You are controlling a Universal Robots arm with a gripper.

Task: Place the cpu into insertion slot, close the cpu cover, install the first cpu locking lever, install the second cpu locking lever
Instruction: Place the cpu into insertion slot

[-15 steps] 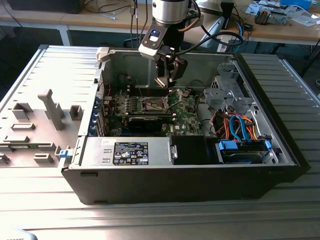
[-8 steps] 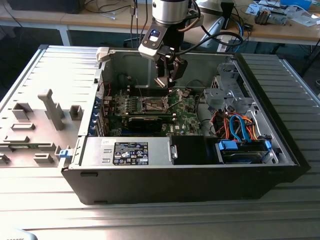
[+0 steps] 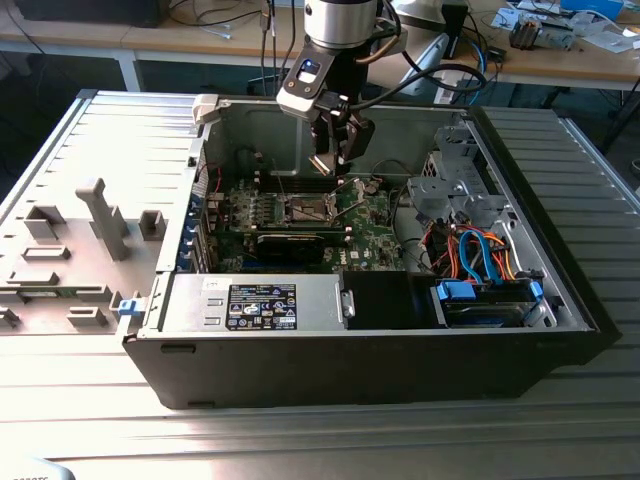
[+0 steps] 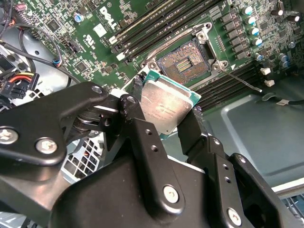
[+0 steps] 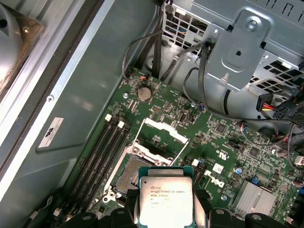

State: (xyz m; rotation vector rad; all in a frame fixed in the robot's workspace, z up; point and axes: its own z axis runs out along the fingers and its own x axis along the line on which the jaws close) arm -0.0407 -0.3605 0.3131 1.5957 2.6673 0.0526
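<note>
End effector (image 4: 164, 114): black two-finger clamp, pinching small square silvery-topped cpu (image 4: 167, 105).
Where: held aloft near silver-rimmed dark insertion slot (image 4: 185, 61) (not seated yet).
Remaining: thin silver cpu cover (image 5: 166, 129) stands open; all steps left.

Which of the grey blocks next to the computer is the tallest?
The T-topped post, at the exterior view's left. It stands well above the low, squat blocks around it.
</note>
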